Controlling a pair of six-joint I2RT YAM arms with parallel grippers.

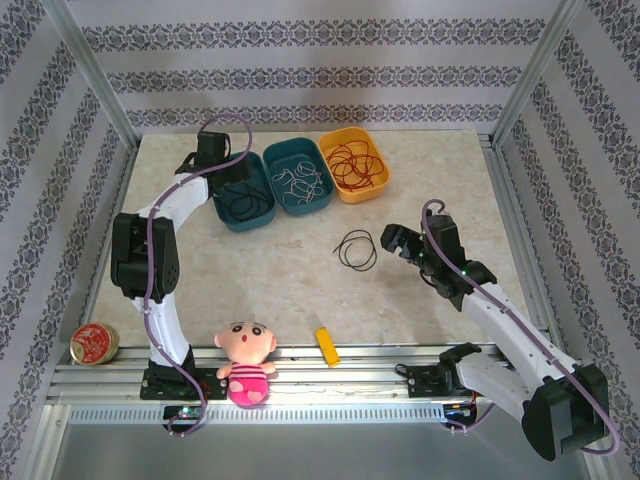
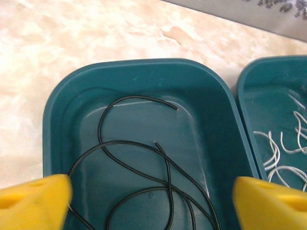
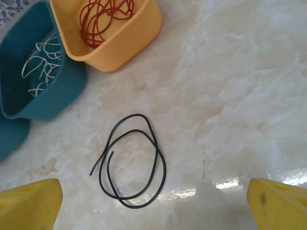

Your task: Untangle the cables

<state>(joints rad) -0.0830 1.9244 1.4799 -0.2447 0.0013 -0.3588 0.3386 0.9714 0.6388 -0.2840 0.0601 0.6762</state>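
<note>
Loose black cable (image 3: 132,160) coiled center-frame on table (image 3: 240,96), looks light, springy, slippery: pinch doubled strands at loop's right; right gripper (image 3: 153,206) wide open, empty; left gripper (image 2: 153,206) wide open, empty over teal bin (image 2: 144,67).

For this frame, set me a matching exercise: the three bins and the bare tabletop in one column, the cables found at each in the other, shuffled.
Places:
1. left teal bin
2. middle teal bin
3. yellow bin
4. tabletop

Cables:
A. red cables
B. loose black cable, coiled in overlapping loops
C. black cables
D. white cables

Pairs: 1-C, 2-D, 3-A, 4-B
</note>
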